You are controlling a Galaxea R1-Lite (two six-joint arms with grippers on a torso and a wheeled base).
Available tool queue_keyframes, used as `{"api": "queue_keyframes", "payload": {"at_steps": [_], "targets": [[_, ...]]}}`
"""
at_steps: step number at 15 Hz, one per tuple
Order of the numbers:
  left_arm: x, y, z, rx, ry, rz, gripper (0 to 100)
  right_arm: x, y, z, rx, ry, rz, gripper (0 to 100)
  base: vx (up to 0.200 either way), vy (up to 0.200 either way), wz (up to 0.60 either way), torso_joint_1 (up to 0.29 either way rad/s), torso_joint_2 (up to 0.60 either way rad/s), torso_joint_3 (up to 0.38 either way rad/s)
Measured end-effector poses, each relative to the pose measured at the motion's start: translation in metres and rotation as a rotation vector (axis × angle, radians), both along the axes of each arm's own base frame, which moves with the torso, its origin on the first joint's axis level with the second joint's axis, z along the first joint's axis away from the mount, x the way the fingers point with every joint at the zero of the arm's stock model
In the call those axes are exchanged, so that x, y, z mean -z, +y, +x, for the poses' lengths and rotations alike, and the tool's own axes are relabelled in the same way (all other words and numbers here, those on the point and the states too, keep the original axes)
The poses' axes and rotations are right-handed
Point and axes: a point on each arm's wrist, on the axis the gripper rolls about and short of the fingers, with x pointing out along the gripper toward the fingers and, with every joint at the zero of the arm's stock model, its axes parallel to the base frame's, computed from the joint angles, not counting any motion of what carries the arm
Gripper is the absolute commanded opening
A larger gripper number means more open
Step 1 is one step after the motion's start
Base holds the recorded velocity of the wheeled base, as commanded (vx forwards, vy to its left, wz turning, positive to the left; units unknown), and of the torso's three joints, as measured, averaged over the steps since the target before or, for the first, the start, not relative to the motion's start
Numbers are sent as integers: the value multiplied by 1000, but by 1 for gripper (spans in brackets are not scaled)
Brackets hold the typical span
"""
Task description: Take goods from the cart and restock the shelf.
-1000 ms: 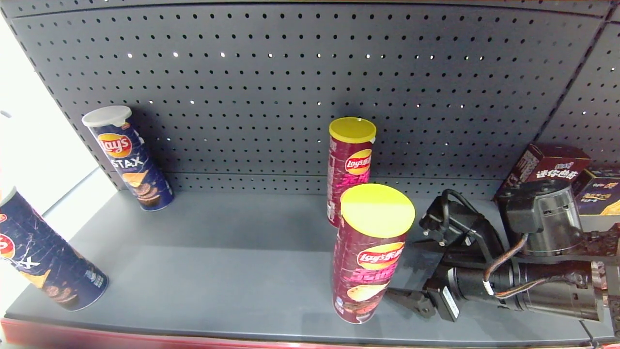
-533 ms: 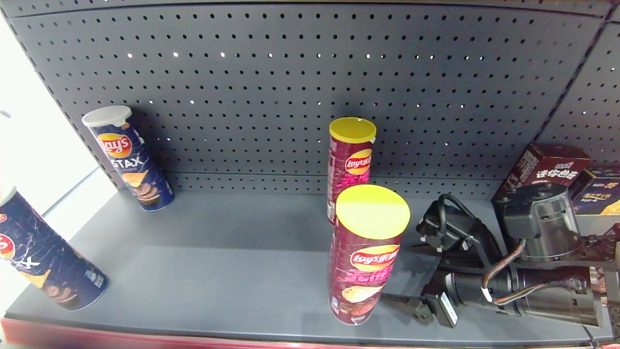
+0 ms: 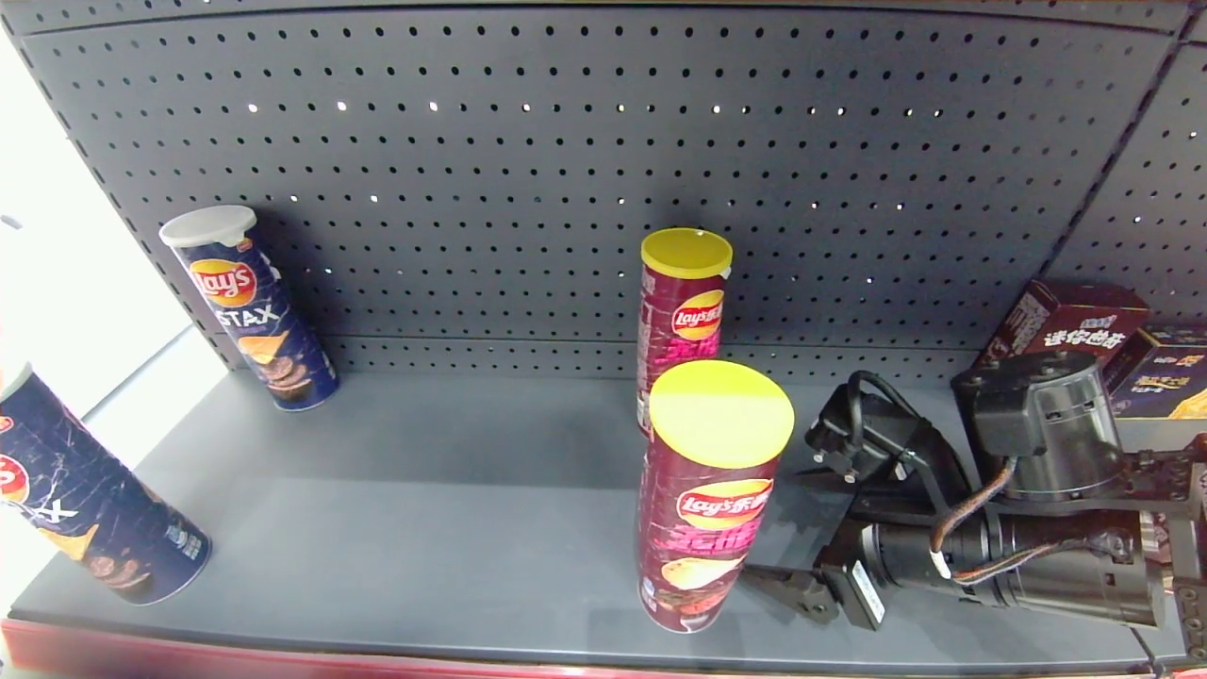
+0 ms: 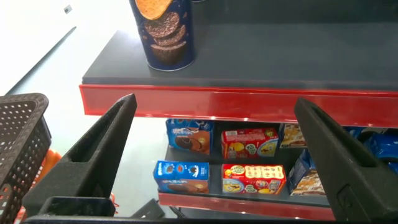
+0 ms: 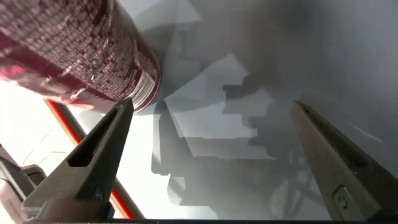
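near red can [image 3: 707, 509] upright on shelf [image 3: 424, 528], lid on | right gripper [image 3: 797, 528] beside it, spread wide, holds nothing | left gripper [image 4: 216, 106] spread wide, holds nothing

The shelf [image 3: 424, 509] before me is a dark grey board with a red front lip, backed by a perforated panel [image 3: 566, 141]. Four crisp cans stand on it. The back blue can [image 3: 250, 306] is at the rear left, close to the panel, and the front blue can [image 3: 90, 495] sits at the left end near the lip. The back maroon can [image 3: 681, 325], yellow-lidded, stands at the rear centre. The front maroon can [image 3: 707, 509] stands just in front of it, near the lip. At the far right, by the panel, I see a brown box [image 3: 1066, 321] with a dark box [image 3: 1165, 372] just beside it.
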Motion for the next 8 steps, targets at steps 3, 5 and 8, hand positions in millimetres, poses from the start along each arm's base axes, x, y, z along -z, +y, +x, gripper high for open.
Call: {"api": "queue_keyframes", "payload": {"at_steps": [3,5,8], "targets": [[0,0,0,0,0,0,100,1,4,0,-13,2,-2,100,0,0,0,0,0,0],[0,0,0,0,0,-1,100,1,6,0,-16,4,-4,100,0,0,0,0,0,0],[0,0,0,0,-1,0,100,2,3,1,-5,6,-4,100,0,0,0,0,0,0]]}}
